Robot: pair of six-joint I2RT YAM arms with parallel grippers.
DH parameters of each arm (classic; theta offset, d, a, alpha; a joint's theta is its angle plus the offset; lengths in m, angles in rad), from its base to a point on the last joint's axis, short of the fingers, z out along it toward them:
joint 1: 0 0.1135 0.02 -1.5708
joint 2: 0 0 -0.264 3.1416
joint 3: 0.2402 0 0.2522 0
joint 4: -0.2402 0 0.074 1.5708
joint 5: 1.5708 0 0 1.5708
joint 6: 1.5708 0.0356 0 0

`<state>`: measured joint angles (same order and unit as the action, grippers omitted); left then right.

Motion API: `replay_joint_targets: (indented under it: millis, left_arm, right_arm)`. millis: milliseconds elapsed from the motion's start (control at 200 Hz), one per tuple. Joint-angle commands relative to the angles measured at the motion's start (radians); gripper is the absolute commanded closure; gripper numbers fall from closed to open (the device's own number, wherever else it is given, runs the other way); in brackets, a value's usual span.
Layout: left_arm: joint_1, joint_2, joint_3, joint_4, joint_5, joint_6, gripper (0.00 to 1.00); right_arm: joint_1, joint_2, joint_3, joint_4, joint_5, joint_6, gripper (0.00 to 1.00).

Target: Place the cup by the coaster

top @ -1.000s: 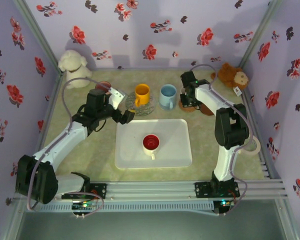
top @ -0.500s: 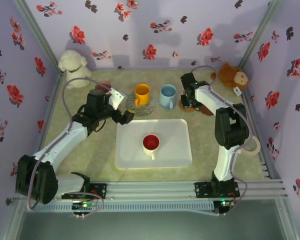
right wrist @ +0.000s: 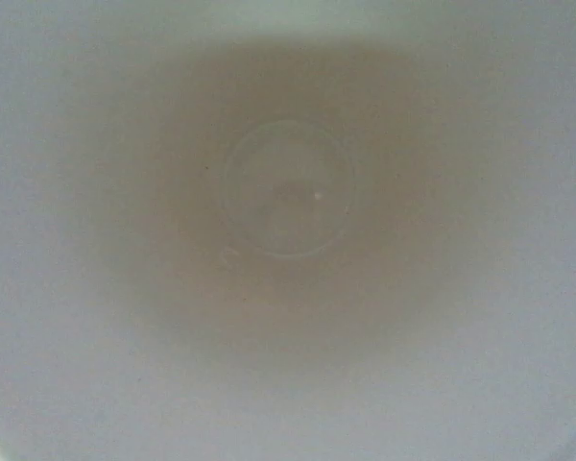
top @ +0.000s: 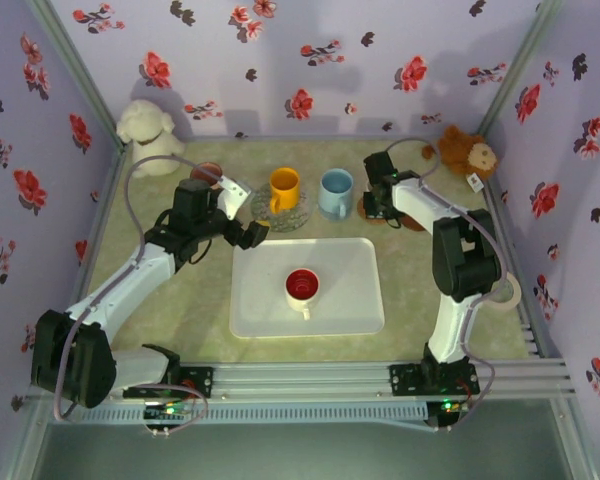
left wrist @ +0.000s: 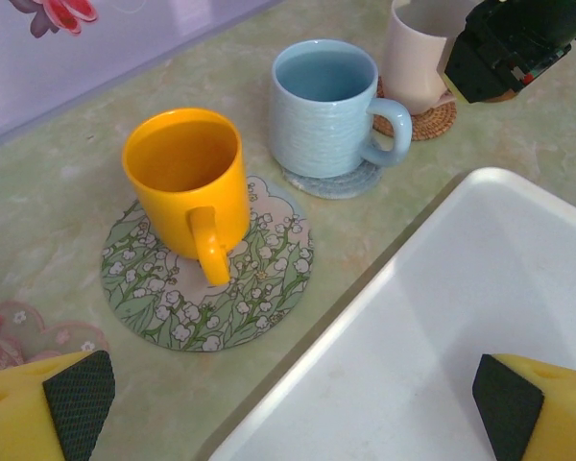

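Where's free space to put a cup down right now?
Free: white tray either side of the red cup; bare table between tray and right arm. Crowded: back row, yellow cup, blue cup and beige cup side by side.

Left fingers [left wrist: 10, 408]: yellow plastic w/ black knurled rubber pads. Btwn them, white tray [left wrist: 442, 317]: smooth matt plastic. Ahead: yellow mug [left wrist: 187, 182] glossy ceramic; blue mug [left wrist: 324, 110] fine-ribbed, satin glaze; cream cup [left wrist: 413, 58] smooth, on woven coaster [left wrist: 440, 120], straw-like. Desk [left wrist: 58, 192]: smooth, marbled.
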<state>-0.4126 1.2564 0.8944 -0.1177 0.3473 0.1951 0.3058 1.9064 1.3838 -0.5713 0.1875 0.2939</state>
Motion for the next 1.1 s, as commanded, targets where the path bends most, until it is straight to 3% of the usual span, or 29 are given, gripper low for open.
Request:
replay_joint_targets:
  millis: [0, 115, 210, 355, 800, 1095]
  left_arm:
    - [-0.005, -0.011, -0.016, -0.002, -0.008, 0.02, 0.0]
    - [-0.006, -0.005, -0.015, 0.002, -0.006, 0.011, 0.01]
    - [-0.005, 0.0, -0.015, 0.0, -0.006, 0.01, 0.01]
    - [-0.005, 0.007, -0.007, 0.006, -0.006, 0.005, 0.01]
    - [-0.005, 0.014, -0.015, 0.035, -0.011, -0.017, 0.01]
    - [-0.006, 0.011, -0.008, 0.033, -0.02, -0.012, 0.01]
  right_arm:
    - [-0.011, -0.029, -0.042, 0.054, -0.002, 0.028, 1.0]
    - [-0.014, -0.015, -0.034, 0.042, -0.015, 0.029, 1.0]
    - [-0.013, -0.021, -0.041, 0.037, -0.019, 0.031, 0.89]
    - [-0.014, -0.038, -0.057, 0.035, -0.005, 0.034, 0.81]
    - [-0.014, -0.06, -0.06, 0.009, 0.023, 0.041, 0.7]
    - [-0.012, -0.119, -0.079, -0.021, 0.047, 0.053, 0.43]
